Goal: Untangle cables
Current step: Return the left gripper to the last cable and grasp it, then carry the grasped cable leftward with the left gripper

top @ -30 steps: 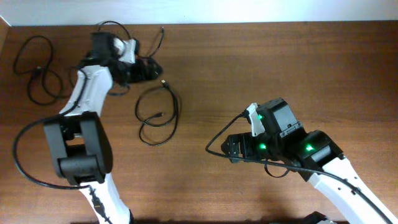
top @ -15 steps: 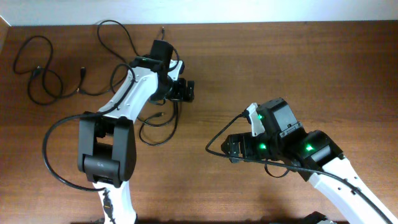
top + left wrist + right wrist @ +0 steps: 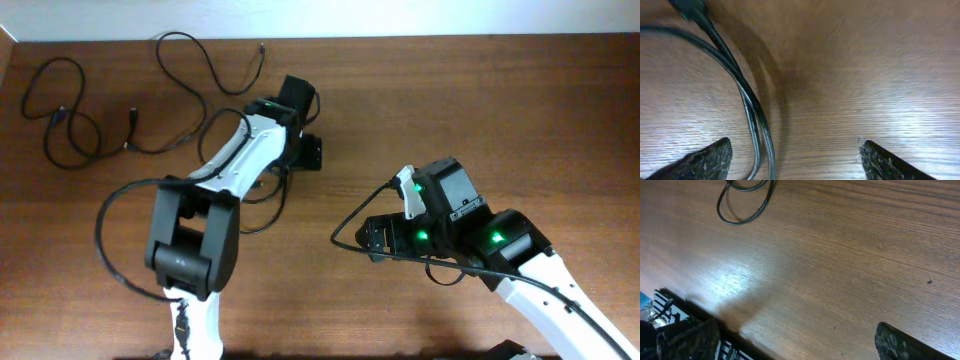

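Note:
Three thin black cables lie on the brown table. One cable (image 3: 58,114) loops at the far left and a second cable (image 3: 212,70) snakes along the back edge. The third cable (image 3: 272,212) is a loose coil partly hidden under my left arm. My left gripper (image 3: 310,152) hangs low over this coil, open. In the left wrist view two strands of the cable (image 3: 752,125) run between the jaws, close to the left finger (image 3: 705,160). My right gripper (image 3: 375,238) is open over bare wood, right of the coil, and holds nothing.
The right wrist view shows the coil's loop (image 3: 745,205) far ahead and bare wood below the jaws. A thick arm wire (image 3: 350,220) loops out beside the right wrist. The table's back edge (image 3: 420,38) meets a white wall.
My left arm swung right from the back-left corner to the middle coil. Its jaws have begun to narrow a little. The right arm has not moved.

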`<state>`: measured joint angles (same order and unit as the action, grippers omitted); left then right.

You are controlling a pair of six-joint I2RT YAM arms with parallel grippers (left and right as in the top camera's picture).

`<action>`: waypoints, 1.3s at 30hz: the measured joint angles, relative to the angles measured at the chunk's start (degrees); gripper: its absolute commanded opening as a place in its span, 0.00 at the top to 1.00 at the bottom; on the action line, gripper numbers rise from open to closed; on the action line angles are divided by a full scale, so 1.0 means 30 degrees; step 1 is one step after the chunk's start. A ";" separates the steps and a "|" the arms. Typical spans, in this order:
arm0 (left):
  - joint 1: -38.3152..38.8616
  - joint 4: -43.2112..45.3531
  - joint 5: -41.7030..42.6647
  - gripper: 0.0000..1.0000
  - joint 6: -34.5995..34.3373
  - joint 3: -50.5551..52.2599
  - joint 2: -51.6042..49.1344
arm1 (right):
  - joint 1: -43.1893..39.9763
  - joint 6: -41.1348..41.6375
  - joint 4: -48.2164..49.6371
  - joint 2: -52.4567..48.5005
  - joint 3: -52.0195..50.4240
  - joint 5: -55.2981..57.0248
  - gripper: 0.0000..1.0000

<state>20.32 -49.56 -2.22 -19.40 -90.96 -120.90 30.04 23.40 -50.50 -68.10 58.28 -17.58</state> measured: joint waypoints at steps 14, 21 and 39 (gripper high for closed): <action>-0.0007 -0.3111 -0.0058 0.37 -0.0189 0.0240 -0.0561 | 0.0000 0.0000 0.0000 0.0000 0.0000 0.0000 0.02; 0.0066 -0.0925 -0.0197 0.83 -0.0240 0.2433 0.0219 | 0.0000 0.0000 0.0000 0.0000 0.0000 0.0007 0.01; -0.2535 -0.3563 -0.1370 1.00 -0.0044 0.1931 0.4874 | 0.0000 0.0015 0.0000 0.0000 0.0000 0.0000 0.02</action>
<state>12.71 -60.25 -6.33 -19.53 -85.17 -106.28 30.04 23.44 -50.50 -68.10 58.28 -17.58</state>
